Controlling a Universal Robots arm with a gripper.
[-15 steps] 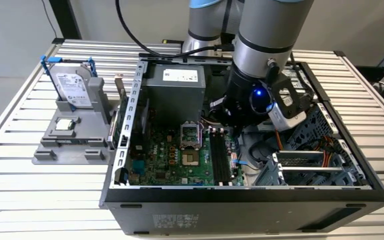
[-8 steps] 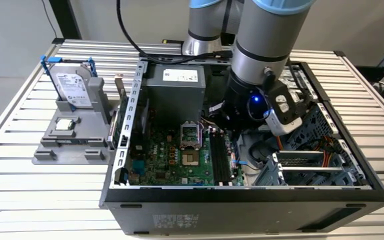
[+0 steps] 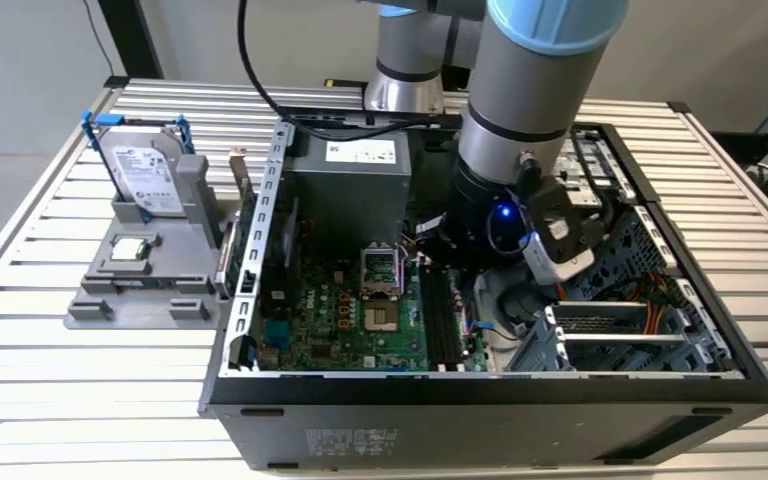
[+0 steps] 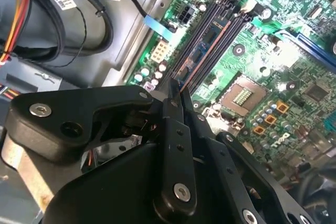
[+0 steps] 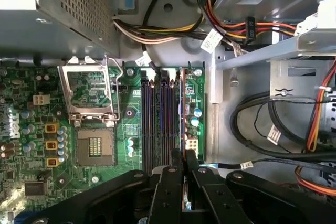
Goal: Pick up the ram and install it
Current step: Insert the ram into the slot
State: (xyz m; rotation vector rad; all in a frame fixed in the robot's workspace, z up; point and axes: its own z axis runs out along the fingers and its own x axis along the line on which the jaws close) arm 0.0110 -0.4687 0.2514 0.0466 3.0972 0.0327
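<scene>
One arm reached down into the open computer case on the slatted bench, its hand low over the memory slots of the green motherboard. In both wrist views the black fingers were pressed close on a thin upright board edge, pinching the ram, which stood on its long edge in line with the slot nearest the motherboard's outer edge. Whether the stick was fully seated could not be told; its lower end was hidden between the fingers. The other dark slots beside it lay bare.

In the first wrist view the open processor socket sat beside the slots, its metal frame tipped up, and a bundle of yellow, red and black cables ran across the case wall beyond the slot ends.

In the exterior view the arm's grey wrist stood at about one o'clock from the motherboard's middle. Close beside the case, at about nine o'clock from it, a grey holder stood on the bench, carrying an upright silver hard drive in a blue frame, with a small square processor chip lying just in front of it. The grey power supply sat inside the case at twelve o'clock from the socket.
</scene>
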